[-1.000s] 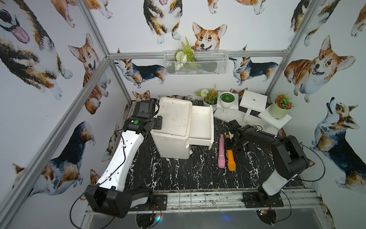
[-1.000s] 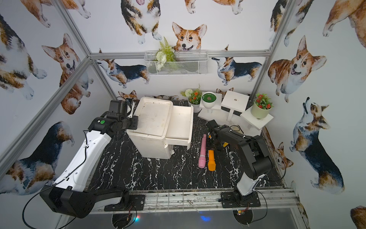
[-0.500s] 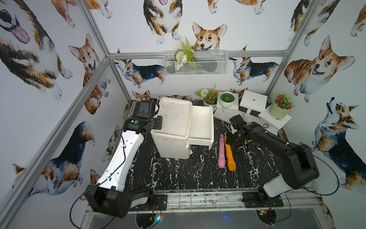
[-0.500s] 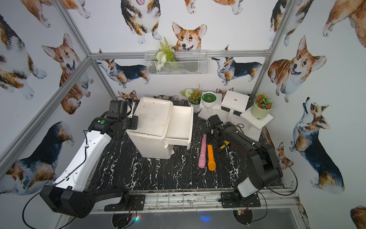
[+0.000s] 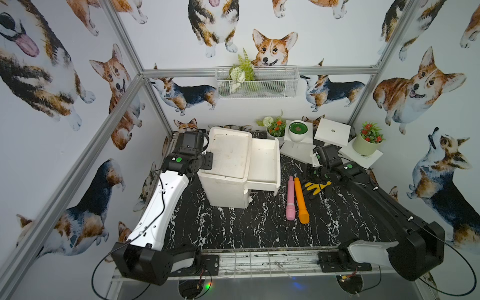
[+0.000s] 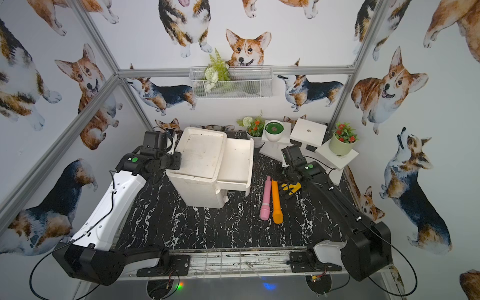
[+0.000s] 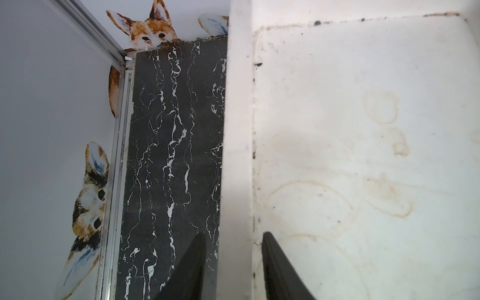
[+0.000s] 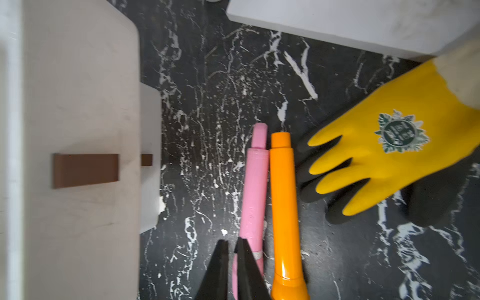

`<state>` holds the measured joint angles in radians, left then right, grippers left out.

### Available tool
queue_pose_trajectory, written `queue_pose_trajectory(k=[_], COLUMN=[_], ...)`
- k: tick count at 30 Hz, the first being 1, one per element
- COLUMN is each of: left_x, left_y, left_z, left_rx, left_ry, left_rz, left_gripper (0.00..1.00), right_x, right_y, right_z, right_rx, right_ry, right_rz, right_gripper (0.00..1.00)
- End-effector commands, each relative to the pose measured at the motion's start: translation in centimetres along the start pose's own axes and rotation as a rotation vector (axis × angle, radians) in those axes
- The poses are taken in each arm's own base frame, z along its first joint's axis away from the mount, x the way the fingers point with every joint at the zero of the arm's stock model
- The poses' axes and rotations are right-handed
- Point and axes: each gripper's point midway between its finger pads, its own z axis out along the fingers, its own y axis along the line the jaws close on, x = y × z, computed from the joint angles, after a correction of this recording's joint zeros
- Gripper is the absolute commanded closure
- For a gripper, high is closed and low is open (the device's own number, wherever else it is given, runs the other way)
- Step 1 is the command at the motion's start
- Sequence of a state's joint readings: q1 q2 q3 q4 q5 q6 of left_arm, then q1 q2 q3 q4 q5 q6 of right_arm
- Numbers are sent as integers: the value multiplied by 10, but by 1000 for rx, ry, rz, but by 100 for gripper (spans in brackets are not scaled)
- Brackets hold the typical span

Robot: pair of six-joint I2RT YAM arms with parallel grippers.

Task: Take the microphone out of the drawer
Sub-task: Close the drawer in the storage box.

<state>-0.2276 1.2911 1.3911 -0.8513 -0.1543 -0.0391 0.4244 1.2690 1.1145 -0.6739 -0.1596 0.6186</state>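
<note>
The cabinet (image 5: 228, 161) stood on the table (image 5: 233, 233), toward its left rear. The drawer (image 5: 262, 185) projected from the cabinet's right side, pulled out. Right of the drawer, two microphones lay on the table side by side: the inner microphone (image 5: 290, 200) nearer the drawer, the outer microphone (image 5: 300, 201) on its right. The glove (image 5: 315, 187) lay just right of the outer microphone's rear end. Behind the glove, a stand (image 5: 332, 131) stood at the table's rear. The basket (image 5: 257, 83) hung on the rear wall.

Yellow glove (image 5: 318, 187) flat on black marble tabletop (image 5: 233, 228). Wire basket (image 5: 272, 87) with greenery on back wall. Green flowerpot (image 5: 366, 145) with red blooms on white stand (image 5: 372, 157), rear corner.
</note>
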Motion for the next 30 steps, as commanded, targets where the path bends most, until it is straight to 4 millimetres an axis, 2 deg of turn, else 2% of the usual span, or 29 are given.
queue_pose_trajectory(k=[1, 9, 12, 16, 30], left_x=[-5, -2, -3, -4, -2], left_y=[-1, 0, 2, 2, 1], left_z=[-1, 0, -1, -2, -1], left_rx=[7, 0, -5, -6, 0], left_ry=[-22, -16, -19, -22, -22], left_rz=[-7, -8, -7, -10, -13], left_gripper=[65, 75, 75, 75, 75], right_x=[-20, -35, -36, -32, -17], right_y=[38, 70, 84, 99, 133], right_z=[-4, 12, 15, 21, 32], right_rx=[-169, -283, -297, -298, -359], right_ry=[-46, -30, -22, 1, 30], right_rz=[18, 41, 18, -28, -52], right_gripper=[100, 100, 100, 100, 100])
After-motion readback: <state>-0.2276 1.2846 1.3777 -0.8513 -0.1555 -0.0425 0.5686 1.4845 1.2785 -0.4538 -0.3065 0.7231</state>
